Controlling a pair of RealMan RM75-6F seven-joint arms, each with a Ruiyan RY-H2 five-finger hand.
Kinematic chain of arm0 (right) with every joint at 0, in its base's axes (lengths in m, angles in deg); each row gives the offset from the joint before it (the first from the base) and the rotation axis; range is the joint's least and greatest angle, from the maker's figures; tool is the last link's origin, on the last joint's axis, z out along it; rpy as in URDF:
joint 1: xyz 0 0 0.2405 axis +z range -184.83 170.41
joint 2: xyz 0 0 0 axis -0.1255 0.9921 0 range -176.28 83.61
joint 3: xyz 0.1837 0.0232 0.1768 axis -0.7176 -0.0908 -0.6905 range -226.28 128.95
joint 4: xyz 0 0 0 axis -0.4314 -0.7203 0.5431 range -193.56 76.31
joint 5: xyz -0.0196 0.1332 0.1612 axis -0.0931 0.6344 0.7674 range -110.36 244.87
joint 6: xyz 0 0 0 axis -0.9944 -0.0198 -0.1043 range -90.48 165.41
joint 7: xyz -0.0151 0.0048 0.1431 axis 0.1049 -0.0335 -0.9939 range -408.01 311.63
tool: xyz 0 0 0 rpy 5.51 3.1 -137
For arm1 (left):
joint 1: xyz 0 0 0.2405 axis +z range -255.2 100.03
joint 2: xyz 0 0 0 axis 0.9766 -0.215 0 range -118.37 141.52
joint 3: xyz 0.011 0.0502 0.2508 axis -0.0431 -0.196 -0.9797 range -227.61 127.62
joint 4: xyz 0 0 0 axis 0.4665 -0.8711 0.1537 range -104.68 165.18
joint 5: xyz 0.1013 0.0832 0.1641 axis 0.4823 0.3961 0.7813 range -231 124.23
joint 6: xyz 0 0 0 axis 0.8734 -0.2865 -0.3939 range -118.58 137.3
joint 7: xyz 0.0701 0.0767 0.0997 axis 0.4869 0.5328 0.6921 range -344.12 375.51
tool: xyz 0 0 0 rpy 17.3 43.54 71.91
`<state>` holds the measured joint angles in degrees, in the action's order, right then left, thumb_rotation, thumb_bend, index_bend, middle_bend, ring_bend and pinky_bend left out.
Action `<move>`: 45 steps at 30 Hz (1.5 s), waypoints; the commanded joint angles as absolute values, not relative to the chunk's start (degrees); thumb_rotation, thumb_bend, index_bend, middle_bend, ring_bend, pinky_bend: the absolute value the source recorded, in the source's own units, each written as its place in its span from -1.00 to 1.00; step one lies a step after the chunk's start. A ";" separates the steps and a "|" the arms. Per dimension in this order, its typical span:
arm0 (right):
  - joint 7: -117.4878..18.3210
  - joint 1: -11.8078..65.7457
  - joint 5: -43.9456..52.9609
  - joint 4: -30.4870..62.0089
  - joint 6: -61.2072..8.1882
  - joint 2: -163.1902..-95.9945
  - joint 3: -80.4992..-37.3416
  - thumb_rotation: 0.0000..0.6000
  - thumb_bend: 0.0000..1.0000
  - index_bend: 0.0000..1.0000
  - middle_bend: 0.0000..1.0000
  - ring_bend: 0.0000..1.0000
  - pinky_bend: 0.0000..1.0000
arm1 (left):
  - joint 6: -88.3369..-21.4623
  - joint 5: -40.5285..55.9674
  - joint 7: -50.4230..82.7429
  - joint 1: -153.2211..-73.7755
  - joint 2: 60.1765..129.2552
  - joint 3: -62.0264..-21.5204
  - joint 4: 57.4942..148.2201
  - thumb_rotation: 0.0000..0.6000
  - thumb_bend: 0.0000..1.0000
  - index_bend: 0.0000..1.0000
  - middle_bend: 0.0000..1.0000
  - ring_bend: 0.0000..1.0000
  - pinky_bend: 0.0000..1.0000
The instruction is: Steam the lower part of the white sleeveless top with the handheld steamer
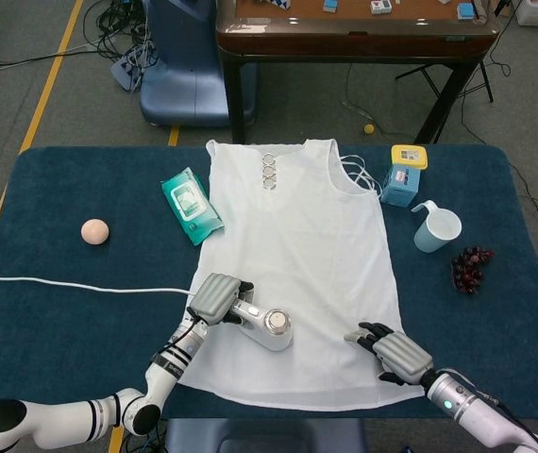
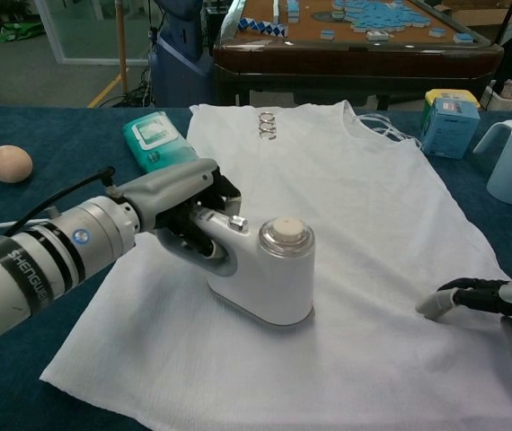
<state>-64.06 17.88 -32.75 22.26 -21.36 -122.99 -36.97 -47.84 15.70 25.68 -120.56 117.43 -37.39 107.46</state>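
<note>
The left hand (image 2: 180,202) gripped the steamer (image 2: 269,274) by its handle, soleplate flat on the lower left of the top (image 1: 297,255) spread on the counter (image 1: 61,340), unsteamed hem stretching toward the right hand (image 1: 392,351), whose fingers pinned the cloth, holding nothing.

Lab: floor cables (image 1: 123,19), taped lines (image 1: 47,94)

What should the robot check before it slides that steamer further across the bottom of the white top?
1. Left hand grips the steamer handle: ok.
2. Steamer sits on the lower part of the white top: ok.
3. Right hand rests on the fabric near the right hem: ok.
4. Path between steamer and right hand lies flat: ok.
5. Steam coming out: cannot tell.
6. White cord free of snags: cannot tell.
</note>
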 commanded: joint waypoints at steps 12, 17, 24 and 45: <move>-64.35 18.01 -32.27 22.01 -21.98 -123.06 -36.56 1.00 1.00 -0.74 -0.61 -0.78 -0.66 | -46.64 15.50 23.51 -121.69 119.14 -36.57 101.04 1.00 -0.54 0.76 0.55 0.29 0.26; -64.18 18.09 -32.03 22.14 -22.04 -122.98 -36.55 1.00 1.00 -0.74 -0.61 -0.78 -0.66 | -47.62 17.52 21.38 -121.58 119.02 -36.91 97.49 1.00 -0.54 0.76 0.55 0.28 0.26; -63.53 18.28 -31.65 22.76 -21.79 -122.71 -36.53 1.00 1.00 -0.74 -0.61 -0.78 -0.66 | -48.98 19.89 17.92 -120.93 118.80 -37.70 92.34 1.00 -0.54 0.76 0.55 0.28 0.26; -60.60 18.54 -30.69 25.27 -21.24 -121.89 -36.72 1.00 1.00 -0.74 -0.61 -0.78 -0.66 | -48.58 19.03 11.77 -117.22 113.55 -37.86 85.64 1.00 -0.54 0.76 0.55 0.28 0.26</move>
